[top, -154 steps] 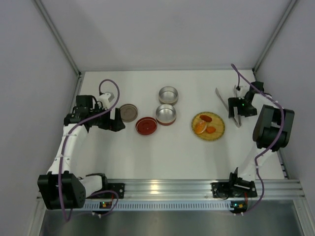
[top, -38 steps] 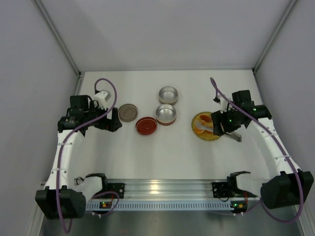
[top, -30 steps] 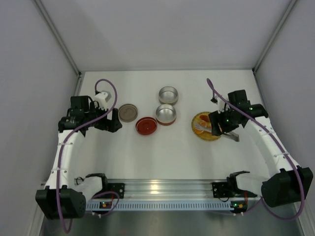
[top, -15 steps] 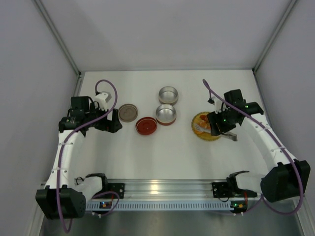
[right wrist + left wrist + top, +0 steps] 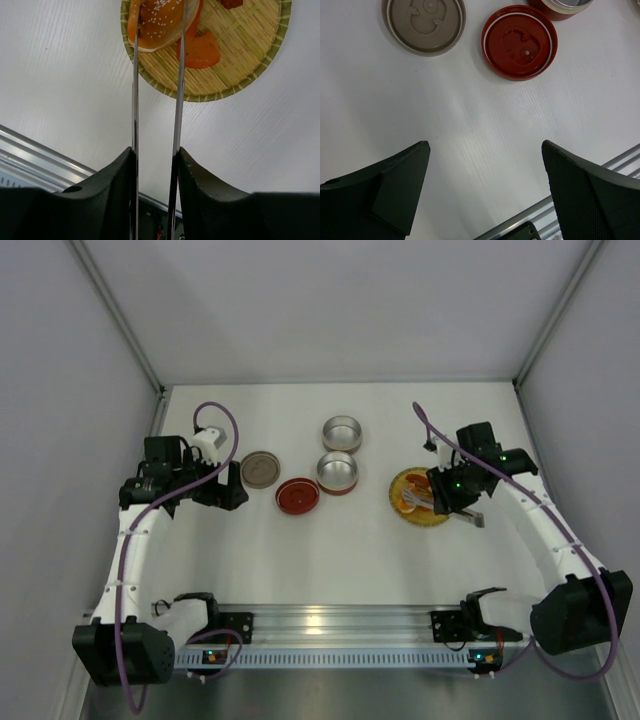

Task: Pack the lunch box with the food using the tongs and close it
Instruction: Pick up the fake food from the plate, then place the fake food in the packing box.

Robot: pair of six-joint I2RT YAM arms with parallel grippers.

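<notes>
Both blades of the tongs (image 5: 135,110) straddle the food (image 5: 160,20) (a seeded bun).

Ahead of the right gripper (image 5: 155,157), the tongs (image 5: 135,100) run off the wrist view's top edge, so their tips are unseen. The food (image 5: 160,17) between the blades and the woven plate (image 5: 235,70) are cropped there too. Ahead of the left gripper (image 5: 482,150), the grey lid (image 5: 423,25) and a red-walled tin (image 5: 555,15) are cut by the edge.
</notes>
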